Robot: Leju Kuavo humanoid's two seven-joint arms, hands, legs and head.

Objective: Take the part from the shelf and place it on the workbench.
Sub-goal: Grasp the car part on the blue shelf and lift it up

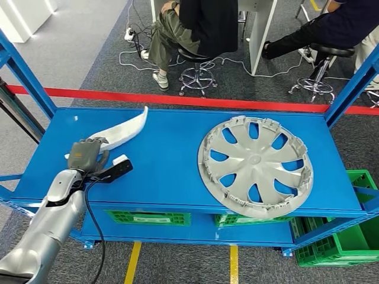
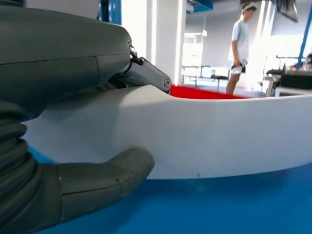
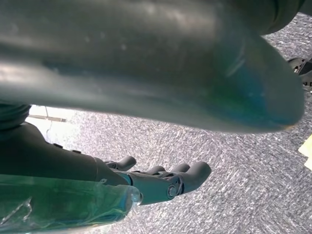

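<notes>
- left hand (image 1: 87,155) at the near-left of the blue shelf (image 1: 170,160), closed around the near end of the white curved part (image 1: 127,127) — thumb (image 2: 107,183) under it, dark fingers (image 2: 73,53) over the top in the left wrist view
- white curved part lying on the shelf surface, far tip pointing up and away toward the red tape line (image 1: 188,100)
- small black-and-white piece (image 1: 117,168) just beside the left hand, on the shelf
- grey wheel cover (image 1: 256,165) flat on the right half of the shelf, well apart from the hand
- right hand (image 3: 162,180) hanging over grey carpet, fingers loosely extended, holding nothing
- green crates (image 1: 339,242) below and right of the shelf
- seated people (image 1: 196,29) on stools beyond the red line
</notes>
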